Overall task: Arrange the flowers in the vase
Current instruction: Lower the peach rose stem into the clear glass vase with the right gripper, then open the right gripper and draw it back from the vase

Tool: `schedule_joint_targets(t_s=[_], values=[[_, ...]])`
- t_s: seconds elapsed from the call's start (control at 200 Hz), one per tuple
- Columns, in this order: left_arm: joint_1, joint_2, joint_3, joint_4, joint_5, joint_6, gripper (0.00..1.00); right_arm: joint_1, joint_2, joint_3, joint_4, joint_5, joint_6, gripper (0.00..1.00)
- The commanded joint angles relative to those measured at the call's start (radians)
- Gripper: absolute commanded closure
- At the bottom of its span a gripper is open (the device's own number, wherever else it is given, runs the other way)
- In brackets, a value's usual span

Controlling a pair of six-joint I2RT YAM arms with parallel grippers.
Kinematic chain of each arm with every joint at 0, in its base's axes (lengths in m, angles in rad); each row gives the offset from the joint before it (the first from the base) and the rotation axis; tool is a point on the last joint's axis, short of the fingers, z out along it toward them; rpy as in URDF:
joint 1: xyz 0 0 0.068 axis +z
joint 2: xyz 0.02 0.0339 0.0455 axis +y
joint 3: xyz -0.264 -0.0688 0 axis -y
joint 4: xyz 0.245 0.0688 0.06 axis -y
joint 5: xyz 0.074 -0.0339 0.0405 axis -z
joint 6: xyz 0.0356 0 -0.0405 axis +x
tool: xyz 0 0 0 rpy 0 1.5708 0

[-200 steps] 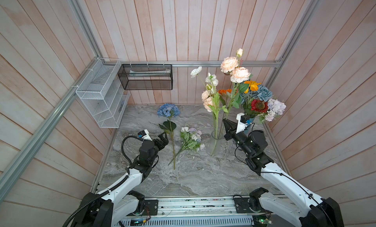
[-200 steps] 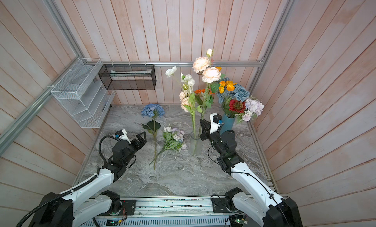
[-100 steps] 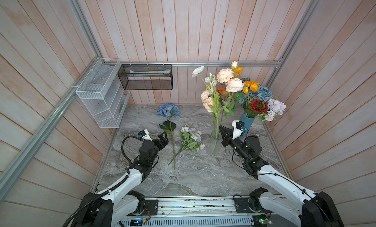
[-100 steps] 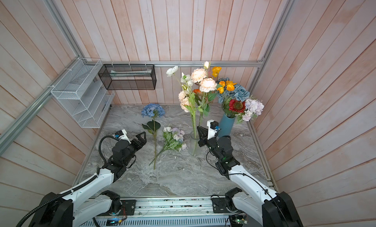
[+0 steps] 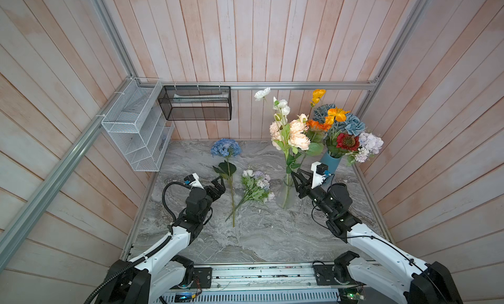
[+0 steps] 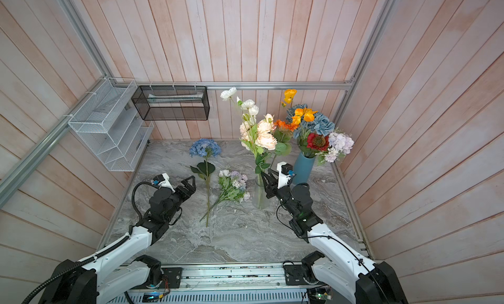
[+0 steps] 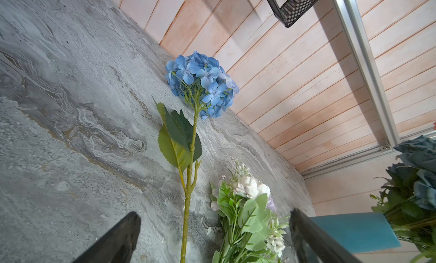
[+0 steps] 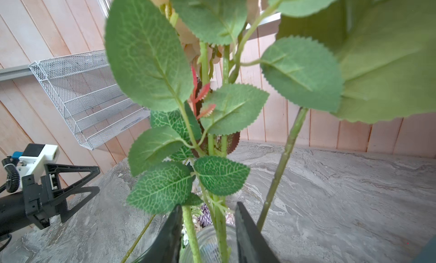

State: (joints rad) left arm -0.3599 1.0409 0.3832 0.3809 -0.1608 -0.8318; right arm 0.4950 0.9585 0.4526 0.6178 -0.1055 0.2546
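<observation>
Blue hydrangea [image 7: 203, 84] lies on marble tabletop [image 7: 70, 108] — hand [image 7: 214, 214] spread wide.

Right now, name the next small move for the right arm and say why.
Probably draw the right end effector straight back from the glass vase. Its jaws stand parted around the flower stems, which already sit in the vase, so nothing is left to hold. The blue hydrangea and the lilac sprig lie on the table, waiting.
</observation>
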Motion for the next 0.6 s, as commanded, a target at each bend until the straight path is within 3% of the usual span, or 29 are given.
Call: schedule_joint_targets(t_s=[0.0, 0.2, 0.37, 0.595], values=[[0.006, -0.016, 0.009, -0.016, -0.008, 0.018, 0.00, 0.004, -0.019, 0.028, -0.044, 0.017, -0.020, 0.63], [0.058, -0.029, 0.038, -0.075, 0.008, 0.077, 0.00, 0.004, -0.072, 0.105, -0.154, -0.022, -0.049, 0.63], [0.146, -0.006, 0.050, -0.109, 0.122, 0.099, 0.01, 0.009, -0.135, 0.175, -0.209, -0.094, -0.063, 0.60], [0.154, 0.070, 0.079, -0.158, 0.263, 0.150, 0.10, 0.082, -0.127, 0.237, -0.174, -0.152, -0.051, 0.59]])
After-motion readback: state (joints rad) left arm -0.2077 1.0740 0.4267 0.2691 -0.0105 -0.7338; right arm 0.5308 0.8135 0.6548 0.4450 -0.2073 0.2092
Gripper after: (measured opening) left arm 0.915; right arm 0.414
